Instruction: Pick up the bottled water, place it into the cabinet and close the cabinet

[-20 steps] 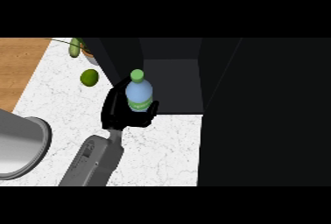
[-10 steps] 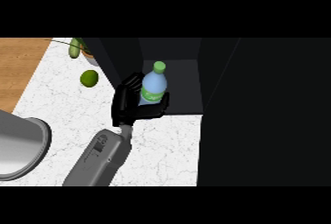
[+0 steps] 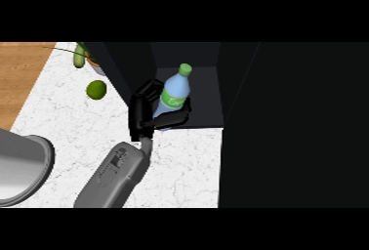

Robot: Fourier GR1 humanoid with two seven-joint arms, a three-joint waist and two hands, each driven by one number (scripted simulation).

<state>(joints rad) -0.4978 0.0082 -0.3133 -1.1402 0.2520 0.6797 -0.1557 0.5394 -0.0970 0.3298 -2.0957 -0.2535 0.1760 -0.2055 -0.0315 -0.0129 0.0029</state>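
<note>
Gripping the bottled water with fingers and thumb curled round its lower half, the robot's left hand holds it tilted at the front edge of the dark cabinet opening, green cap pointing inward. The bottle sits between the cabinet's dark left wall and a dark panel at right, with a little room on either side (more to the right). One bottle is visible, one green lime on the white marble counter, and one grey rounded basin at the left edge. A wooden floor shows beyond the counter at upper left.
</note>
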